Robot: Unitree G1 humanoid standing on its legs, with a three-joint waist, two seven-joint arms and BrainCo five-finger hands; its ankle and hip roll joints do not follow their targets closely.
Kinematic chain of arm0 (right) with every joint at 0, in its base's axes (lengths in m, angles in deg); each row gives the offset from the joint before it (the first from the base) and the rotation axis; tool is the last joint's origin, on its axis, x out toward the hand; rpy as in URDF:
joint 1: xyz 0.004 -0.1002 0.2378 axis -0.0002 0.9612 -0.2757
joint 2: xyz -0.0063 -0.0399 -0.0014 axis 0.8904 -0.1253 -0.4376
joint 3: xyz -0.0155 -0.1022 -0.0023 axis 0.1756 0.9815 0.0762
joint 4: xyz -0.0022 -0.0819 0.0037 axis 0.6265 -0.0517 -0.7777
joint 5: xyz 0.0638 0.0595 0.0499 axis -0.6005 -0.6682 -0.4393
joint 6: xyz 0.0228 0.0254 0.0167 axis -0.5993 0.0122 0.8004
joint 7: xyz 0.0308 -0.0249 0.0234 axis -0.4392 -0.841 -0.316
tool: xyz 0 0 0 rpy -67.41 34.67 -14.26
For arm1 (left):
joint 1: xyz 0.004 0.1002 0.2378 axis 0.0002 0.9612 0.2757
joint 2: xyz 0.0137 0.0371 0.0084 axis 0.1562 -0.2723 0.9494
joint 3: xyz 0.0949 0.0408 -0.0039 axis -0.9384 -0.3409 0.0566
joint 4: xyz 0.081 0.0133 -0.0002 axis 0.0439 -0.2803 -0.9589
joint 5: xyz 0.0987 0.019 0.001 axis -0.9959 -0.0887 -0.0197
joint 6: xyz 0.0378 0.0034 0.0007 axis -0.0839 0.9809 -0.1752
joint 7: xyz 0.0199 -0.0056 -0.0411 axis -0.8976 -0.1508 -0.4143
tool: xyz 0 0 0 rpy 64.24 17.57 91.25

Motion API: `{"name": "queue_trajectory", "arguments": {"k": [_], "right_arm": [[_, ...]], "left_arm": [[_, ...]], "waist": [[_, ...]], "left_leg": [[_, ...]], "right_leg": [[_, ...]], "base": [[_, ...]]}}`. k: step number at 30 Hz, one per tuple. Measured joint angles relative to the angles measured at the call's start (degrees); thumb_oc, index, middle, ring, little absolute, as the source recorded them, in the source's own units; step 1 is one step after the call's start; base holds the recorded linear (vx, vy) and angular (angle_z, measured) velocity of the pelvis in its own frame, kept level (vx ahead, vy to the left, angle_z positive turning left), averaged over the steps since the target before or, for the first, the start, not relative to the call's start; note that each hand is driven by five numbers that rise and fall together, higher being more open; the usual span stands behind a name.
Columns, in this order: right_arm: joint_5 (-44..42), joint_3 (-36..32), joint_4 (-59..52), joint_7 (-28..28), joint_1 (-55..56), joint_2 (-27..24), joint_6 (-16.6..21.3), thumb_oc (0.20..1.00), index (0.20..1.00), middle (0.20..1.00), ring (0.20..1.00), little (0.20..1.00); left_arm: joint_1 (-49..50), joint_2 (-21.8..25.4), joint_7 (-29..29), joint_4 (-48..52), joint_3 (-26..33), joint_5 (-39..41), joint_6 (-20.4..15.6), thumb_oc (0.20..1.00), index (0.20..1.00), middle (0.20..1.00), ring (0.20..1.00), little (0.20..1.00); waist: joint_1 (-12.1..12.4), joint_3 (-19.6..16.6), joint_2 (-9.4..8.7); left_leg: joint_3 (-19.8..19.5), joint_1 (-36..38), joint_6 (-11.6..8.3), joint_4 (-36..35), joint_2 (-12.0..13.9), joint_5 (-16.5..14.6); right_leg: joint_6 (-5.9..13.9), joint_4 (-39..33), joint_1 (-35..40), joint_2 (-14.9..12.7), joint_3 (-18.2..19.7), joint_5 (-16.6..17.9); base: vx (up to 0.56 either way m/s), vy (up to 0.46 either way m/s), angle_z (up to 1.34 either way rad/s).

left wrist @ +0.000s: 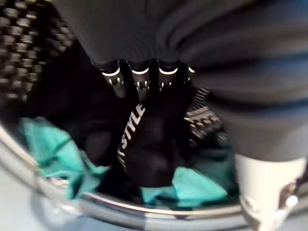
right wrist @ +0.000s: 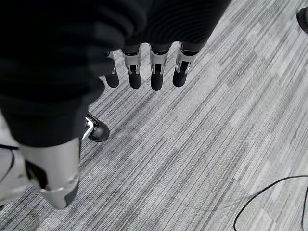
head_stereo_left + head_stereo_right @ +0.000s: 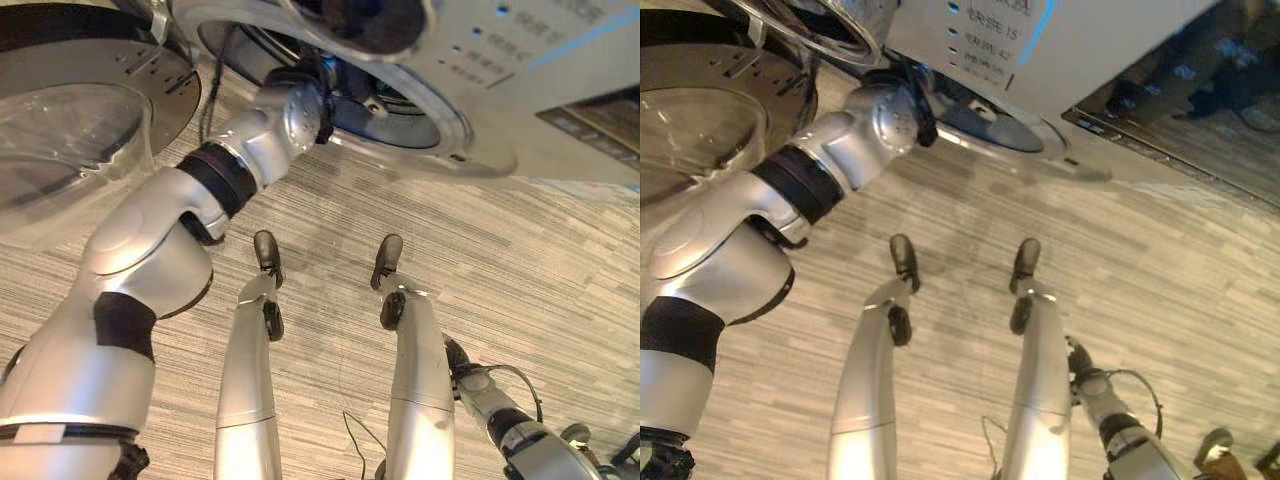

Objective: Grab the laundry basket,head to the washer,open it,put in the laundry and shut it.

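Carpet (image 2: 202, 159) lies under the right hand (image 2: 151, 65), which hangs low, well short of the washer (image 3: 560, 90), fingers straight and loose, holding nothing. Farther on, the left arm reaches into the washer's round opening; door (image 3: 70, 130) swung wide beside it. Inside the drum, the left hand (image 1: 144, 79) is open above black laundry (image 1: 149, 144) with white lettering, teal cloth (image 1: 53, 149) beneath.

Striped grey carpet floor (image 2: 202, 159) under washer (image 3: 520, 90)
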Motion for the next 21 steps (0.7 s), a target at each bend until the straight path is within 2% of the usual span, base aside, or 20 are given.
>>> {"name": "queue_trajectory", "arguments": {"k": [2, 4, 5, 6, 7, 8, 9, 11, 12, 13, 15, 17, 21], "right_arm": [[-0.69, 0.20, 0.73, 0.01, 0.22, 0.00, -0.04, 1.000, 1.000, 1.000, 1.000, 1.000], [-0.70, 0.73, 0.93, 0.00, 0.73, -0.01, 0.00, 1.000, 1.000, 1.000, 1.000, 1.000], [-0.66, 0.32, 1.15, -0.02, 0.89, -0.28, -0.01, 1.000, 1.000, 1.000, 1.000, 1.000], [-0.64, 0.43, 0.45, 0.02, 1.73, -0.02, -0.02, 1.000, 1.000, 1.000, 1.000, 1.000], [-0.65, 0.39, 0.81, -0.06, 2.67, 0.09, -0.02, 1.000, 1.000, 1.000, 1.000, 1.000], [-0.50, -0.07, 0.64, -0.07, 5.22, 0.65, -0.16, 1.000, 1.000, 1.000, 1.000, 1.000], [-0.50, 0.19, 0.39, -0.11, 6.84, 1.04, -0.19, 1.000, 1.000, 1.000, 1.000, 1.000], [1.36, -0.71, -0.05, -0.22, 11.24, 1.85, -0.44, 1.000, 1.000, 1.000, 1.000, 1.000], [2.39, -1.98, -1.49, -0.36, 13.94, 2.45, -1.02, 1.000, 1.000, 1.000, 1.000, 1.000], [3.49, -2.42, -2.30, -0.43, 15.84, 2.74, -1.27, 1.000, 1.000, 1.000, 1.000, 1.000], [4.55, -2.71, -2.55, -0.44, 17.64, 2.67, -1.73, 1.000, 1.000, 1.000, 1.000, 1.000], [6.64, -2.79, -3.01, -0.48, 17.72, 1.91, -2.42, 1.000, 1.000, 1.000, 1.000, 1.000], [9.65, -2.77, -4.76, -1.09, 18.25, 0.88, -2.42, 1.000, 1.000, 1.000, 1.000, 1.000]], "left_arm": [[6.64, 0.43, 1.14, 5.53, 3.84, -1.32, 0.68, 1.000, 1.000, 1.000, 1.000, 1.000], [10.38, 0.07, 1.69, 6.38, 3.64, -1.32, 1.25, 1.000, 1.000, 1.000, 1.000, 1.000], [14.91, 1.03, 2.62, 8.80, 7.51, -1.02, 1.27, 1.000, 1.000, 1.000, 1.000, 1.000], [21.53, 1.43, 2.82, 14.89, 14.51, -0.49, 1.08, 1.000, 1.000, 1.000, 1.000, 1.000], [26.16, 2.35, 2.88, 17.77, 16.76, 0.43, 0.67, 1.000, 1.000, 1.000, 1.000, 1.000], [35.79, 2.67, 3.78, 21.79, 21.04, 1.95, 0.45, 1.000, 1.000, 1.000, 1.000, 1.000], [40.25, 2.19, 3.64, 23.44, 22.62, 2.49, 0.16, 1.000, 1.000, 1.000, 1.000, 1.000], [53.02, 5.20, 4.94, 27.41, 24.90, 5.02, -0.23, 1.000, 1.000, 1.000, 1.000, 1.000], [63.49, 6.16, 5.58, 31.57, 30.12, 6.60, -0.43, 1.000, 1.000, 1.000, 1.000, 1.000], [70.16, 6.89, 6.15, 33.63, 32.21, 6.95, -0.56, 1.000, 1.000, 1.000, 1.000, 1.000], [76.78, 9.27, 7.60, 34.05, 31.54, 7.93, -0.44, 1.000, 1.000, 1.000, 1.000, 1.000], [84.25, 10.82, 9.70, 34.77, 34.37, 8.61, -0.63, 1.000, 1.000, 1.000, 1.000, 1.000], [87.38, 13.25, 12.72, 35.55, 35.48, 8.86, -0.72, 1.000, 1.000, 1.000, 1.000, 1.000]], "waist": [[0.33, 0.02, 0.02], [0.34, 0.02, 0.00], [0.89, 0.05, 0.07], [0.53, 0.04, 0.06], [0.74, 0.04, 0.05], [1.72, 0.05, 0.08], [1.61, -0.01, -0.01], [3.24, -0.11, 0.02], [3.63, -0.20, -0.14], [3.76, -0.17, -0.19], [5.21, -0.32, -0.31], [5.16, -0.34, -0.29], [5.31, -1.19, -1.21]], "left_leg": [[-0.11, 3.05, -0.40, -2.13, 0.07, 0.49], [-0.31, 5.57, -0.52, -3.28, 0.00, 0.67], [-0.44, 7.60, -0.71, -4.40, -0.02, 0.78], [-0.21, 9.65, -1.06, -5.97, -0.07, 1.22], [-0.26, 11.65, -1.20, -7.37, -0.19, 1.61], [-0.67, 15.55, -1.84, -10.59, -0.18, 2.33], [-1.06, 17.64, -1.95, -12.32, -0.21, 3.03], [-3.05, 23.23, -2.81, -16.62, -0.24, 4.00], [-3.72, 26.78, -3.31, -19.42, 0.04, 4.63], [-4.14, 29.78, -3.44, -21.23, 0.13, 5.20], [-4.37, 33.91, -3.62, -23.16, 0.34, 5.63], [-4.33, 38.81, -3.85, -26.71, 1.01, 6.24], [-3.15, 44.50, -3.72, -29.78, 1.93, 6.41]], "right_leg": [[-0.13, -1.17, 2.75, -0.08, -0.61, -0.08], [-0.22, -1.67, 5.10, -0.07, -0.94, -0.18], [-0.22, -2.26, 7.12, 0.03, -1.21, -0.41], [-0.20, -3.09, 8.66, -0.06, -1.19, -0.41], [-0.22, -3.66, 10.24, -0.04, -1.26, -0.49], [-0.42, -5.34, 13.92, 0.00, -2.47, -1.06], [-0.39, -6.52, 15.83, 0.10, -2.98, -1.21], [-1.08, -8.40, 21.59, 0.63, -5.63, -2.34], [-1.01, -9.76, 24.96, 1.03, -6.72, -2.99], [-1.05, -10.52, 27.69, 1.19, -7.38, -3.13], [-1.11, -11.80, 31.64, 1.71, -7.91, -3.19], [-1.02, -15.29, 36.61, 2.75, -8.88, -2.49], [-0.39, -21.09, 42.81, 4.43, -8.89, -0.47]], "base": [[-0.03, -0.021, 0.06], [-0.05, -0.038, 0.04], [-0.07, -0.062, 0.04], [-0.05, -0.045, 0.04], [-0.05, -0.062, 0.09], [-0.03, -0.041, 0.12], [-0.02, -0.067, 0.23], [0.00, -0.048, 0.24], [0.02, -0.029, 0.17], [0.03, -0.024, 0.14], [0.04, 0.016, 0.03], [0.06, 0.050, -0.07], [0.06, 0.072, -0.16]]}}
